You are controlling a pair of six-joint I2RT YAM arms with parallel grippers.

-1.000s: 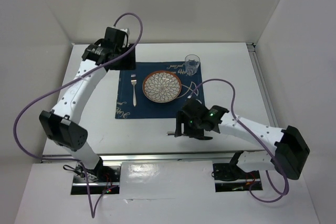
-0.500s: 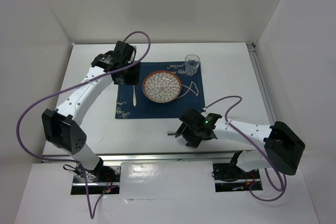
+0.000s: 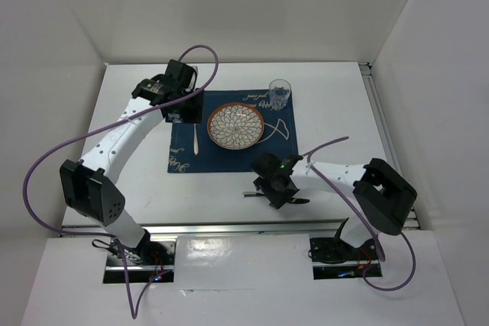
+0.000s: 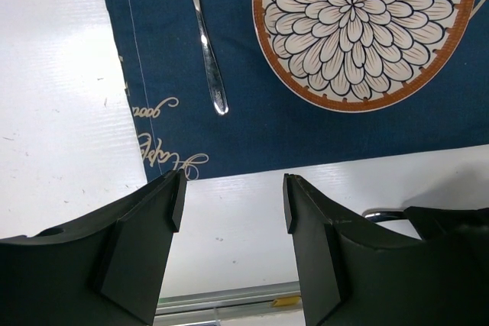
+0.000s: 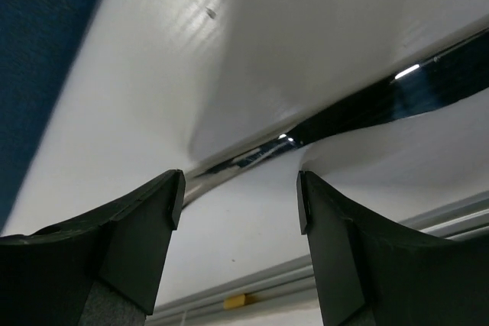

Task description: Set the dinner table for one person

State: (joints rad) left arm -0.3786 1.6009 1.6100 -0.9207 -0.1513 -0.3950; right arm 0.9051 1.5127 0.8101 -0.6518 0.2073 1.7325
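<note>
Taking the plate (image 3: 236, 125) as the clock's centre, the white dinner table (image 3: 328, 97) lies bare and open at 12 and 3 o'clock. A glass (image 3: 280, 93) stands at 2. The left gripper (image 4: 233, 181) hangs over a fork (image 3: 195, 141) at 9, and the right gripper (image 5: 241, 177) crowds a metal utensil (image 3: 249, 194) at 5.

Overhead view looks down from six o'clock; left wrist, higher, shares its plate (image 3: 236, 126); right wrist skims the counter (image 5: 229, 51).
</note>
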